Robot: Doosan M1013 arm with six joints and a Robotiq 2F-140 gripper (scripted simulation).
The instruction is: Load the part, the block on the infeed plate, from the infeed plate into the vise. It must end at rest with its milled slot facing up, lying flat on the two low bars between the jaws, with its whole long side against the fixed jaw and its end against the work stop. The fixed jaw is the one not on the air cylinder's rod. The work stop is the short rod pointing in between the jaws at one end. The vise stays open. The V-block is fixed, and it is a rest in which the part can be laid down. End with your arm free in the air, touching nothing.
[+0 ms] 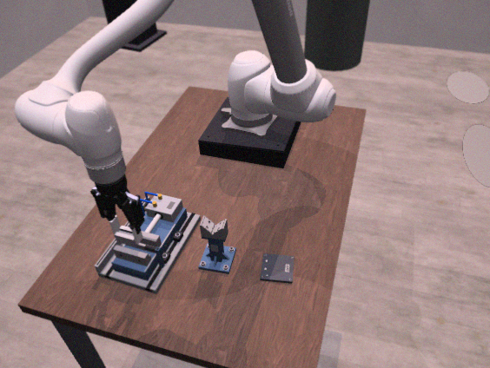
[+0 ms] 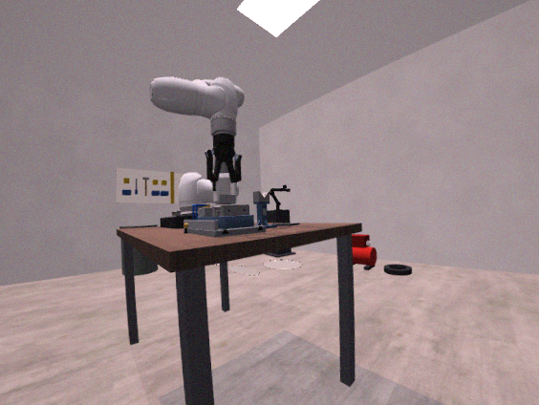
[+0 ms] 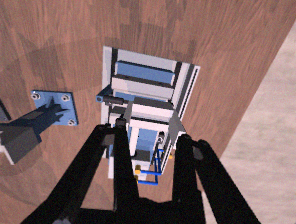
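The black two-fingered claw [image 1: 126,226], partly closed, grips the pale grey rectangular block [image 1: 135,238] above the blue-and-grey vise [image 1: 130,265].

a workshop: tool board [image 2: 144,185] on the wall, vise [image 1: 143,243] on a workbench [image 1: 269,208].

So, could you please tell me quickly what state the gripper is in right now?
Gripper: closed on the block, holding it just above the vise.

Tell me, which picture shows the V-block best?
The top view: the V-block stands whole on its blue base, notch clearly visible. The exterior view shows it small, side-on. The wrist view cuts it off at the left edge.
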